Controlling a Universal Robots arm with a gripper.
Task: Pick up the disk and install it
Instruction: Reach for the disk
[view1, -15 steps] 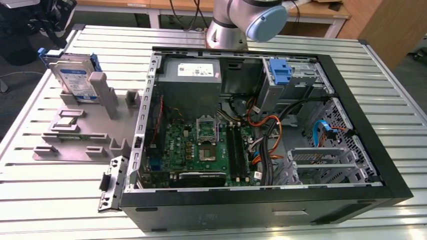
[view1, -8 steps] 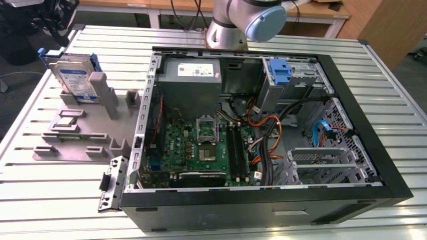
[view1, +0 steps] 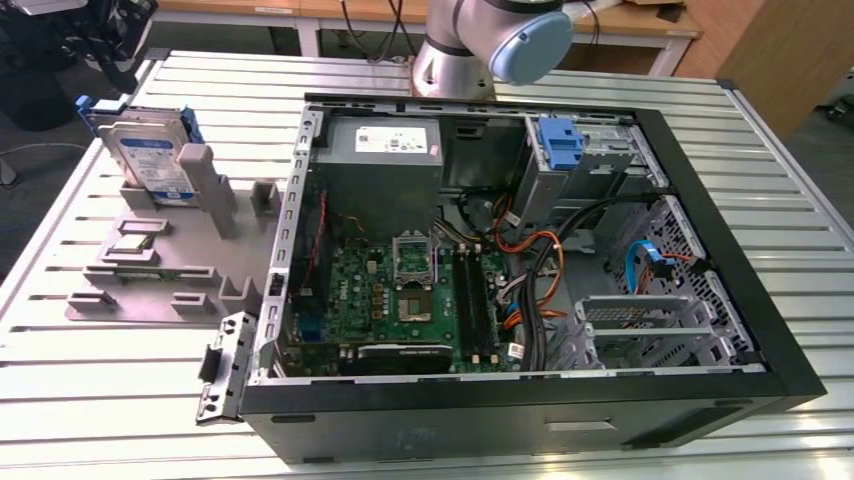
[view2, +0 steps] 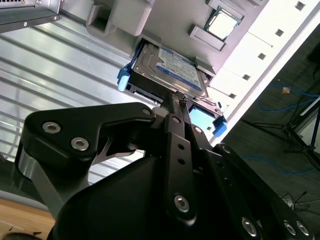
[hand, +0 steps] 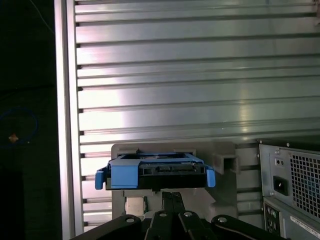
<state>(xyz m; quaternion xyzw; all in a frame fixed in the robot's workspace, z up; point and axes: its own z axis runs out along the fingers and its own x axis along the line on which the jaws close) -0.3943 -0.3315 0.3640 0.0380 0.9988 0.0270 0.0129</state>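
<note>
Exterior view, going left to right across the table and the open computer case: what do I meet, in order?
disk, standing upright on the table → motherboard in the open case → cable bundle of orange and black leads → metal drive cage near the case's far side

The disk (view1: 144, 158) stands in a fixture (view1: 139, 288) beside the case (view1: 534, 425).

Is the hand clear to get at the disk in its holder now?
Probably yes. The hand sits right by the exposed edge of the disk with nothing between them, and the disk stands upright in the grey holder. The hand looks shut, though.
</note>
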